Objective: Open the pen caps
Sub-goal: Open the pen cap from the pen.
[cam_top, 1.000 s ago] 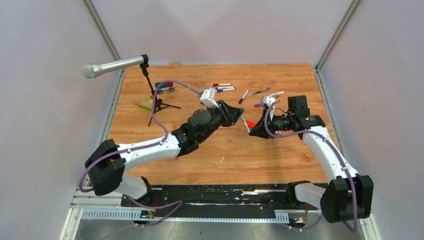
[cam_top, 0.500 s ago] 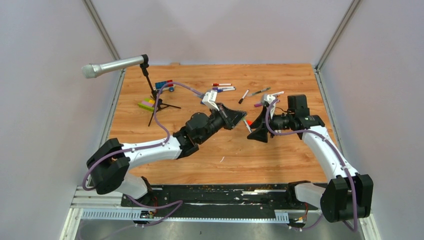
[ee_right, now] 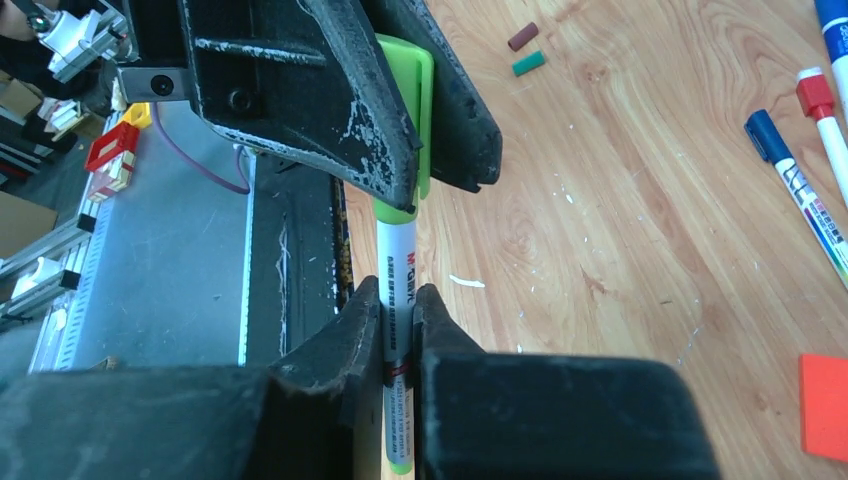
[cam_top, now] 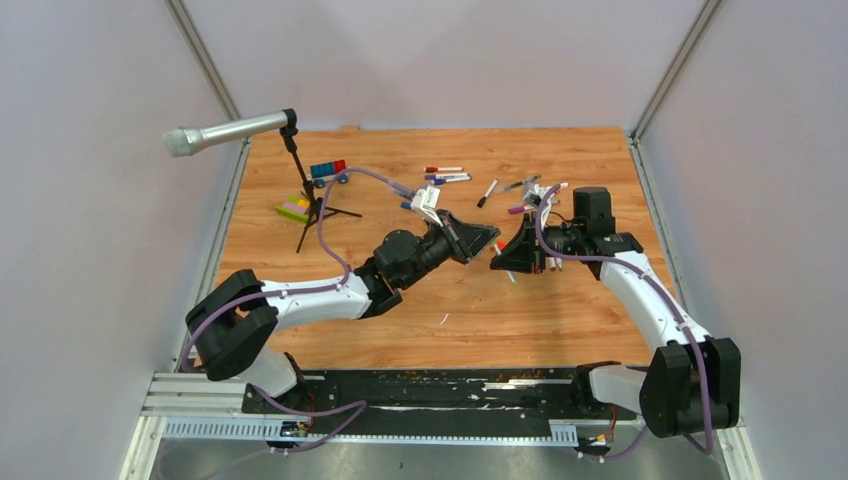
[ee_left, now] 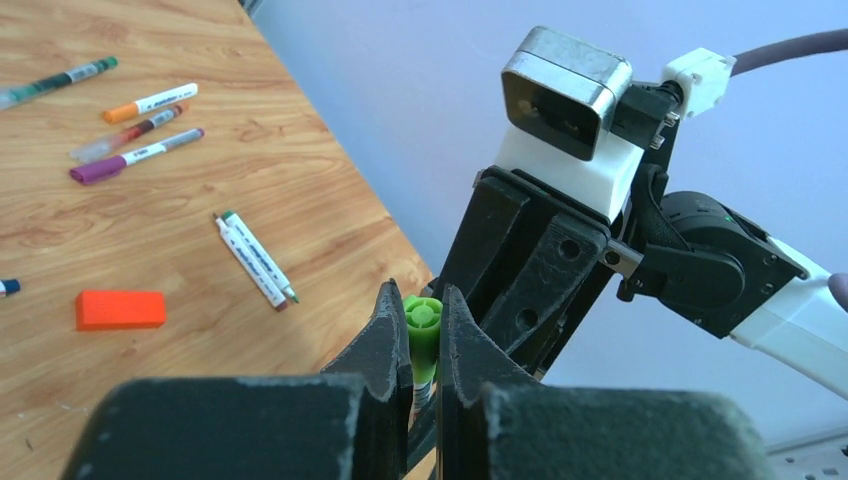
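Observation:
A pen with a white barrel (ee_right: 396, 260) and a green cap (ee_left: 423, 330) hangs in the air between my two grippers. My left gripper (ee_left: 415, 300) is shut on the green cap (ee_right: 424, 120), which sits on the pen. My right gripper (ee_right: 398, 295) is shut on the barrel just below it. From above, the left gripper (cam_top: 478, 238) and the right gripper (cam_top: 508, 258) meet tip to tip over the middle of the table. More pens (cam_top: 445, 175) lie at the back. Two uncapped pens (ee_left: 255, 258) lie side by side. Loose caps (ee_right: 522, 36) rest on the wood.
A grey microphone on a black tripod (cam_top: 225, 131) stands at the back left, with toy bricks (cam_top: 294, 209) beside it. An orange-red block (ee_left: 120, 309) lies on the table under the grippers. Orange and purple pens (ee_left: 135, 158) lie further back, blue and red ones (ee_right: 790, 170) to the left.
My left arm has reached further right, and its gripper has shut on the green cap. My right gripper shifted slightly back and now meets the left one on the same pen.

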### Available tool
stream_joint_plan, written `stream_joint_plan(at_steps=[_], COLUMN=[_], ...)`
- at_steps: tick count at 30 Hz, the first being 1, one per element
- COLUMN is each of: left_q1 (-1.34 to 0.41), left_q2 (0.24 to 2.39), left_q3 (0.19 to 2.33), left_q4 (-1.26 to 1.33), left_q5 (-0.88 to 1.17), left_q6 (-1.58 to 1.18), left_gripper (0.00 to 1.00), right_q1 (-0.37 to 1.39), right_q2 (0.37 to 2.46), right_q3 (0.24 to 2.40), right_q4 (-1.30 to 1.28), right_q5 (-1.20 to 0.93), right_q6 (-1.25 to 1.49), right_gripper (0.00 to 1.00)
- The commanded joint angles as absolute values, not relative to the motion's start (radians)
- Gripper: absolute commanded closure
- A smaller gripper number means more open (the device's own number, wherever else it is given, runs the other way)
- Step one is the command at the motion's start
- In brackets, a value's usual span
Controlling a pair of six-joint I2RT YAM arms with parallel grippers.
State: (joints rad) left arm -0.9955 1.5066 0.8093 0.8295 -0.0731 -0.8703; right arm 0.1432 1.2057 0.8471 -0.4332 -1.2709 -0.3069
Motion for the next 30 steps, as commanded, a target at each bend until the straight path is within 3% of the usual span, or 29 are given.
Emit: stream_joint_plan(at_steps=[1, 7, 18, 30], left_q1=[-0.991, -0.827, -0.724, -0.725], left_q2=[1.486, 1.385, 1.3, 1.018], left_q3=[0.799, 0.821, 0.828, 0.622], left_q4=[0.96, 1.073, 0.982, 0.531], left_q5=[-0.114, -0.293, -0.192, -0.013], left_q6=[-0.787, -0.728, -0.746, -0.685], left_gripper=[1.0, 1.0, 1.0, 1.0], right_q1=[0.148, 0.189, 0.209, 0.082], right_q2=[1.22, 1.277, 1.269, 1.204], right_q3=[0.854, 0.875, 0.911, 0.916], right_q4=[-0.407, -0.509, -0.587, -0.582], right_q5=[-1.29, -1.266, -1.176, -0.914], right_q6=[-0.309, -0.415, -0.521, -0.572], right_gripper=[1.0, 1.0, 1.0, 1.0])
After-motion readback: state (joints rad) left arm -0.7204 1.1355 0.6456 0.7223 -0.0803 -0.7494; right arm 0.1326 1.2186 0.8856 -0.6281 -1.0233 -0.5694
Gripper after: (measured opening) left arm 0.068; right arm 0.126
